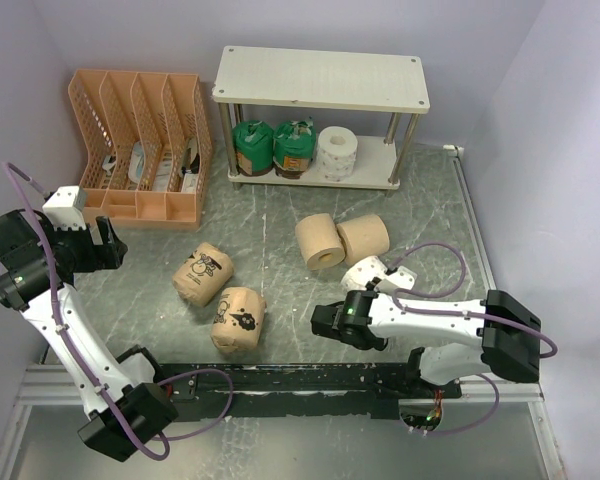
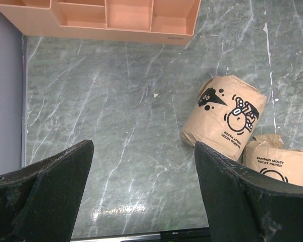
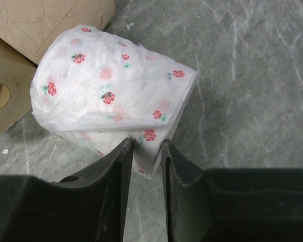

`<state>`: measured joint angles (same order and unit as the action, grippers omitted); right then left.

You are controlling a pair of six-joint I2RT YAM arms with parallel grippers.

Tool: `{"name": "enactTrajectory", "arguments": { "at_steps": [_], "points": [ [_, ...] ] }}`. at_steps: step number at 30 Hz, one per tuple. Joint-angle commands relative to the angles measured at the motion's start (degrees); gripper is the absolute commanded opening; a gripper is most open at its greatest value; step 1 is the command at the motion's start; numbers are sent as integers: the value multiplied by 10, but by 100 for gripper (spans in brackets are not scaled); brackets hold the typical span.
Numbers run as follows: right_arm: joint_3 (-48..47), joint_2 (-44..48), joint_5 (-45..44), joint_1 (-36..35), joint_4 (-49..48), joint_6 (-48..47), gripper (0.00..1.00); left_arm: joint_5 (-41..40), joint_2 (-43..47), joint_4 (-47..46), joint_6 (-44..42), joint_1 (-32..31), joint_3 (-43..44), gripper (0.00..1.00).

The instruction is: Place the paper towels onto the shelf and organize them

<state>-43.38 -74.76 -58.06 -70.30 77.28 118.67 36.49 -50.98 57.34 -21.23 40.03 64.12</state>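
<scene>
The shelf point(image 1: 320, 80) stands at the back. Its lower board holds two brown-wrapped green-topped rolls point(image 1: 272, 148) and one white dotted roll point(image 1: 336, 152). Two plain tan rolls point(image 1: 320, 241) point(image 3: 45, 20) lie mid-table. Two tan printed rolls point(image 1: 202, 272) point(image 2: 227, 118) lie to their left. My right gripper point(image 3: 146, 143) point(image 1: 362, 292) is slightly open at the wrapper flap of the second white dotted roll point(image 3: 111, 91), which the arm mostly hides in the top view point(image 1: 363, 270). My left gripper point(image 2: 144, 146) point(image 1: 108, 245) is open and empty, above bare table left of the printed rolls.
An orange slotted file organizer point(image 1: 145, 150) point(image 2: 106, 17) stands at the back left beside the shelf. Purple walls close in the table on the left, back and right. A black rail point(image 1: 310, 378) runs along the near edge.
</scene>
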Motion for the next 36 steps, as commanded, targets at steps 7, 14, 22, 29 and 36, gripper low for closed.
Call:
{"name": "enactTrajectory", "arguments": {
  "at_steps": [7, 14, 22, 29, 36],
  "points": [
    [11, -23, -25, 1, 17, 61, 49, 5, 10, -4, 0, 6, 11, 93],
    [43, -48, -63, 1, 17, 134, 30, 4, 14, -5, 0, 7, 11, 92],
    [15, -87, -68, 0, 17, 133, 0, 4, 28, -6, 1, 7, 10, 92],
    [-113, -40, -99, -39, 17, -71, 0, 0, 24, -7, 4, 7, 9, 92],
    [-265, -78, -136, -52, -16, -417, 0, -4, 25, -9, 6, 6, 9, 93]
  ]
}}
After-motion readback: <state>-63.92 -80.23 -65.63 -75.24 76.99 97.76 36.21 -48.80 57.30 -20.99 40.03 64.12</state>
